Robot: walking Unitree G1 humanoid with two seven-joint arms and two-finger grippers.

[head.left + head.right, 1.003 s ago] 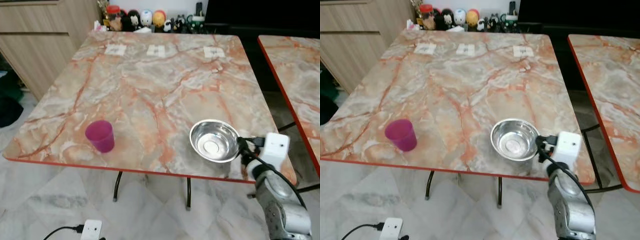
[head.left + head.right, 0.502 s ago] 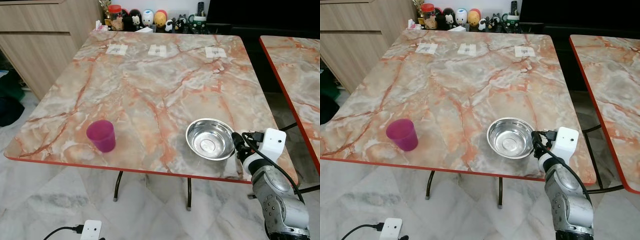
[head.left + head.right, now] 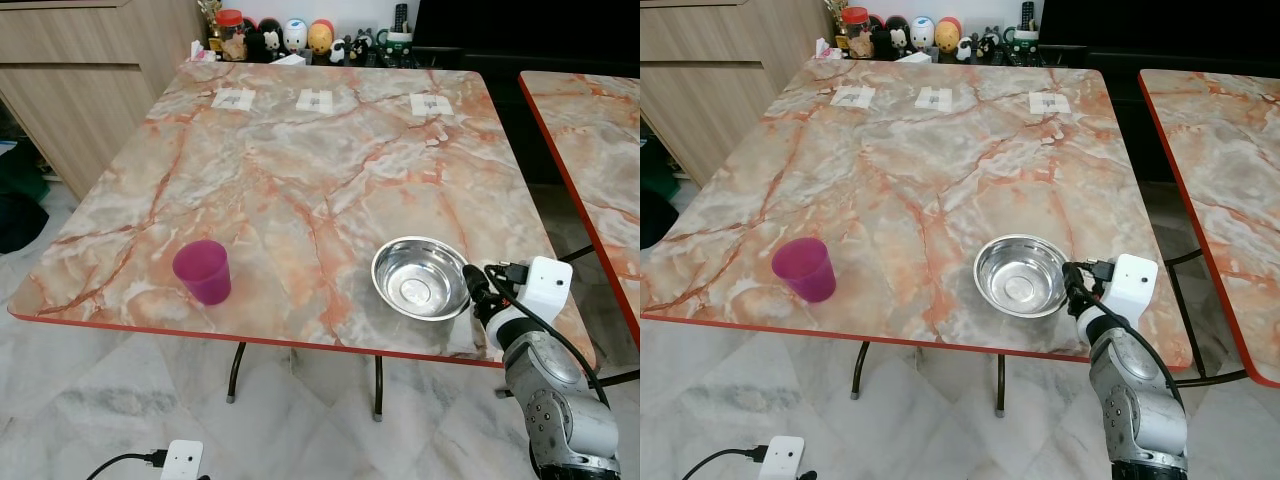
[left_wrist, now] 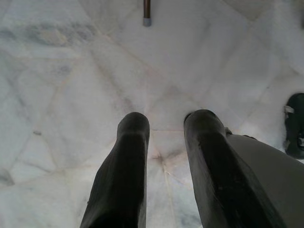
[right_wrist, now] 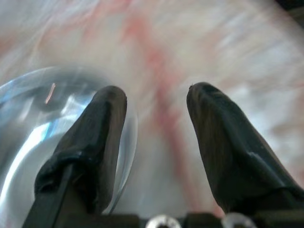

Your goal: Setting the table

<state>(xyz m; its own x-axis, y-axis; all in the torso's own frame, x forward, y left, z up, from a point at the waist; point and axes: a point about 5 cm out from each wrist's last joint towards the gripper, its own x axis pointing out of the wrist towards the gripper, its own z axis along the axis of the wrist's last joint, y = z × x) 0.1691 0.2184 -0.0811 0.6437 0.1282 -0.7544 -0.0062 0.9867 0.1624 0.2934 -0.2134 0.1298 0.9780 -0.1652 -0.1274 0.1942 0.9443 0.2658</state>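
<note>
1. Left eye view, lower left of the frame: one translucent magenta plastic cup (image 3: 201, 271) stands upright near the front edge of the square marble-patterned table with a red rim (image 3: 300, 190); no label shows on it.
2. Bottom left corner, above the pale marble floor (image 3: 90, 400): the left gripper's white wrist camera (image 3: 181, 460) with a black cable.
3. Top of the frame, along the table's far edge: three small white cards (image 3: 313, 100) lie in a row, well apart; their print is too small to read. Behind them stands a row of small figurines and jars (image 3: 290, 36), too small to count surely.
4. Lower right of centre: one round stainless-steel bowl (image 3: 420, 278) sits upright and empty on the table near its front right corner.
5. Just to the right of the bowl: the right gripper (image 3: 474, 289), at the bowl's rim. In the right wrist view its two black fingers (image 5: 90, 142) are spread apart, one over the bowl's edge, the other over bare tabletop, clamping nothing.
6. Right edge of the frame: a second marble table (image 3: 590, 130) stands beside the first.
7. Left wrist view: the left gripper (image 4: 164, 142) hangs over the floor, fingers slightly parted, empty.
</note>
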